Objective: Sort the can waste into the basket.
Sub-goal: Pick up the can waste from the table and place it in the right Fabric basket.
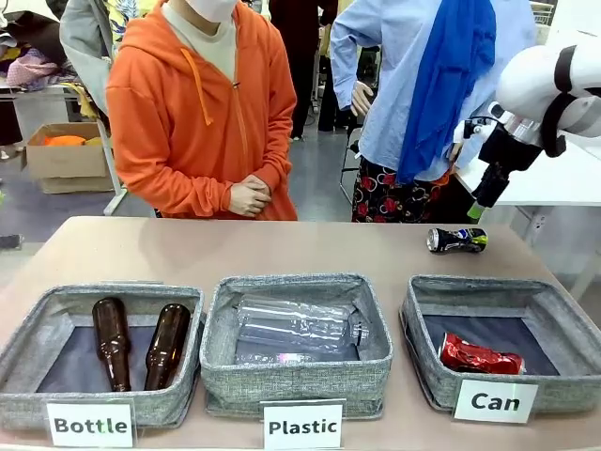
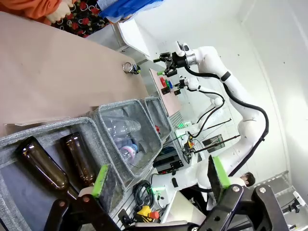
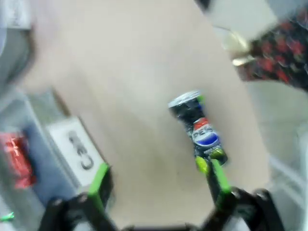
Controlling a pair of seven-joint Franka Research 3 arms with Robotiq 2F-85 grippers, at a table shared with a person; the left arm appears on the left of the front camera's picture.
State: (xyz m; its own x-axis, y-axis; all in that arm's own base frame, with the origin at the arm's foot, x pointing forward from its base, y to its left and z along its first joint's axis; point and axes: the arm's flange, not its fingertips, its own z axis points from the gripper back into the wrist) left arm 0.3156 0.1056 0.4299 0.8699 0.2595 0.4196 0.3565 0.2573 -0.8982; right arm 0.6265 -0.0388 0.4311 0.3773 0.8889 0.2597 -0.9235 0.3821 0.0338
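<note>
Presently, three grey woven baskets are seen set in a row along the near edge of the desk (image 1: 282,246). The Can basket (image 1: 554,399), marked by a white label (image 1: 495,401) at its front, is placed at the near right corner. A crushed red can (image 1: 481,357) is found lying on the dark lining inside it, toward the front wall. The dark can (image 1: 457,241), silver-ended with yellow-green marks, is seen lying on its side on the bare desk near the far right corner, behind the Can basket and apart from it. The right gripper (image 1: 479,210) is held in the air just above this can, a small gap being shown between them in the front view. In the right wrist view its jaws are seen spread wide with nothing between them, and the can is seen close by one green pad (image 3: 217,175), though contact cannot be judged through the blur. The left gripper (image 2: 160,175) is likewise released and empty. The Bottle basket (image 1: 28,343), set at the near left corner, is seen just beyond one of its pads, with two brown bottles (image 1: 111,343) laid side by side inside. A clear plastic bottle (image 1: 296,324) is held in the Plastic basket (image 1: 235,390) in the middle. At the far edge a person in an orange hoodie is seen standing with hands (image 1: 249,195) clasped.
</note>
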